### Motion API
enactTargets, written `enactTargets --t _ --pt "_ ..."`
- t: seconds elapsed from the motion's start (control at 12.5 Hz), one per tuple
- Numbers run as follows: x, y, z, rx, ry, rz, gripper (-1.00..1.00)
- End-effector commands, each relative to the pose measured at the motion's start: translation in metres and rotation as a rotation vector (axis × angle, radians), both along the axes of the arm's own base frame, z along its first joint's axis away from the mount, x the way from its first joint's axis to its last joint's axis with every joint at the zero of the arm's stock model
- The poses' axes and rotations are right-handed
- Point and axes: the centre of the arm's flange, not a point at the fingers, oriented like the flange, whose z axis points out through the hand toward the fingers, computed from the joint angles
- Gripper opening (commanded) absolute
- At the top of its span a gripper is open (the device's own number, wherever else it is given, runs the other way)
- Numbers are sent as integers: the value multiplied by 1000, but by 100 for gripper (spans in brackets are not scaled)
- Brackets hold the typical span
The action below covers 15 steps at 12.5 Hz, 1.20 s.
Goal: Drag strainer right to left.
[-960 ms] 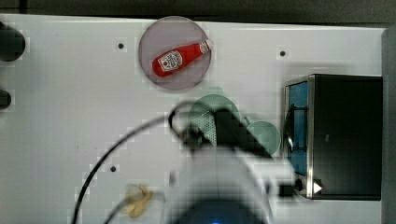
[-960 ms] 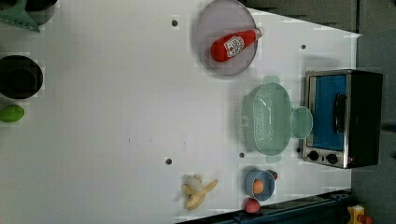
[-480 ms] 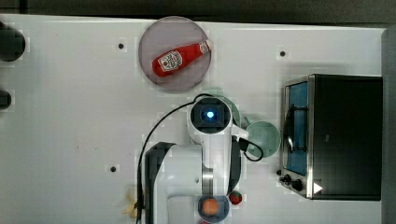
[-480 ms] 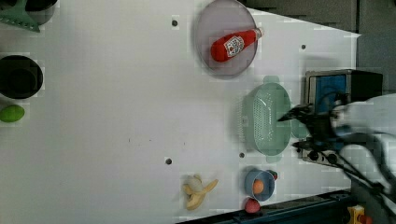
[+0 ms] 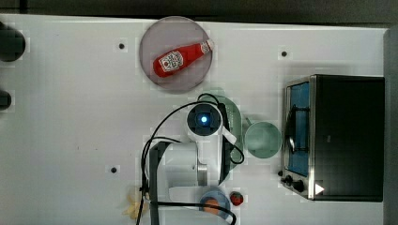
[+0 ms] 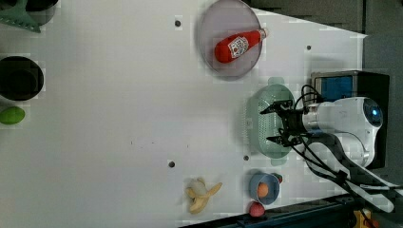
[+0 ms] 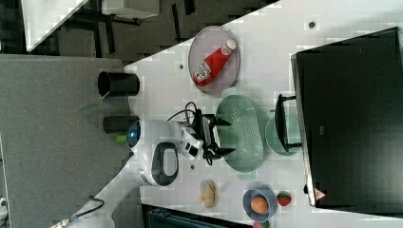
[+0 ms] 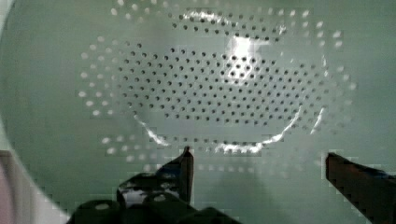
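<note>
You're hovering the gripper point(image 6: 279, 122) over the strainer point(image 6: 266, 121), fingers point(image 8: 184, 165) spread wide and holding nothing, pointing into the perforated bowl (probably to hook the wall for a drag). Strainer's sitting on the table point(image 6: 119, 118) between the toaster oven point(image 6: 349, 85) and open space, mug point(image 5: 263, 139) just beside it.

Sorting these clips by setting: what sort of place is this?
Likely a lab tabletop staged as a kitchen: a white table with a toaster oven, a strainer, a ketchup bottle on a plate.
</note>
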Motion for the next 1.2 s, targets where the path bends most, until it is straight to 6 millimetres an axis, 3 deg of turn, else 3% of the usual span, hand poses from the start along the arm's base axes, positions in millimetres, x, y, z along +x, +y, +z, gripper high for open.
enactTargets --t 0.08,0.4,0.64,1.2 --pt "3 0 -15 -9 -44 -92 100" --pt "-7 21 -45 3 -35 -74 100" --pt "-11 38 -49 -1 -29 -132 100" --pt "-20 117 -48 28 -22 -111 100"
